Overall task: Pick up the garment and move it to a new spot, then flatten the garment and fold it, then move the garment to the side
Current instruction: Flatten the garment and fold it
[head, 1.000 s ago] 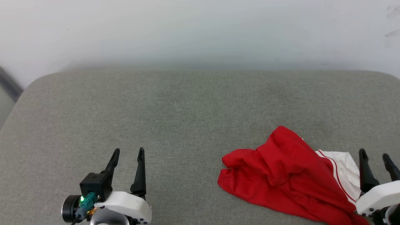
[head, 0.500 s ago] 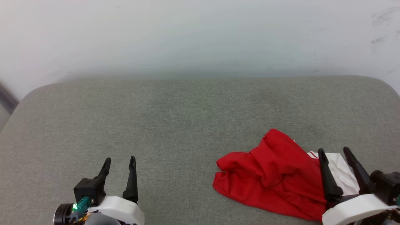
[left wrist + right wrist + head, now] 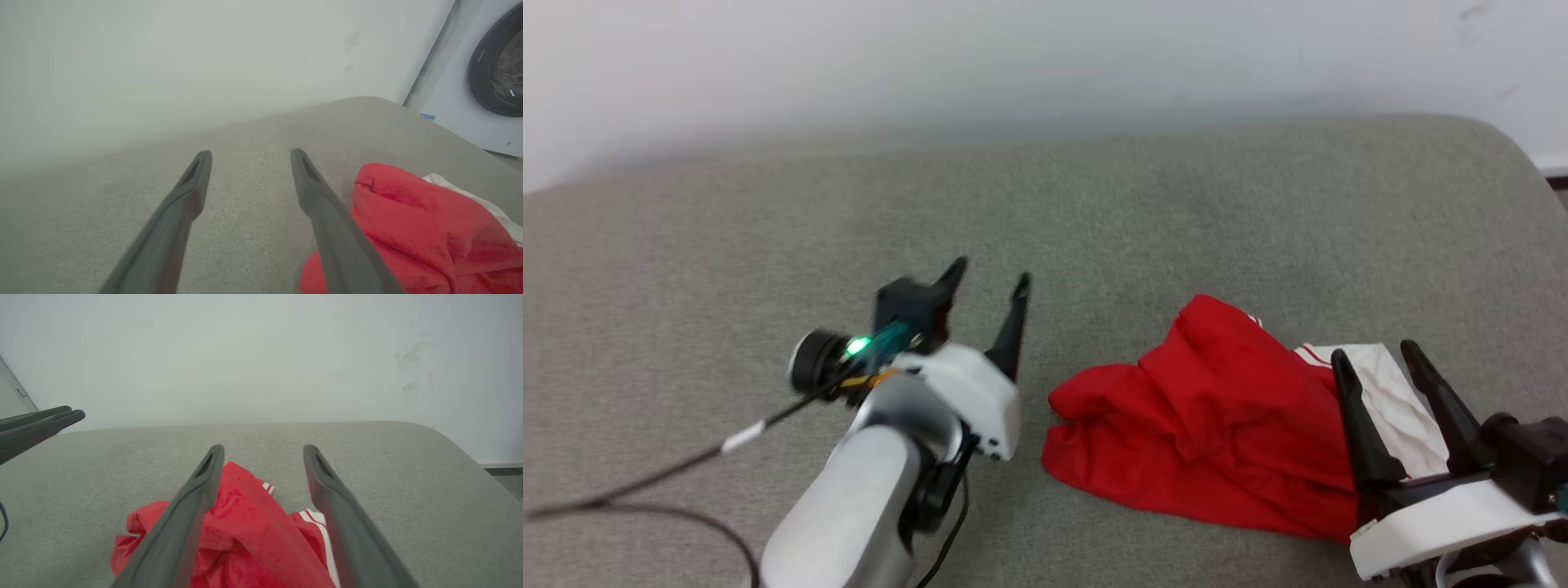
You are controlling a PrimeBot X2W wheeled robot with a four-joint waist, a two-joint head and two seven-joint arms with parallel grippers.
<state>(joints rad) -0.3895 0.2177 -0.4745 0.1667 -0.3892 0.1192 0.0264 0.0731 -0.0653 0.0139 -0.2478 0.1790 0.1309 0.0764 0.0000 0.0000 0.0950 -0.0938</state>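
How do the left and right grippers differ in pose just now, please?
The left gripper hangs over bare cushion beside the garment; the right gripper hangs over the garment's white sleeve. The left gripper reaches farther forward than the right gripper. Both are open and empty.

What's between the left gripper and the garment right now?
Nothing lies there. In the head view, a bare stretch of grey cushion separates the open left gripper from the garment; they are apart.
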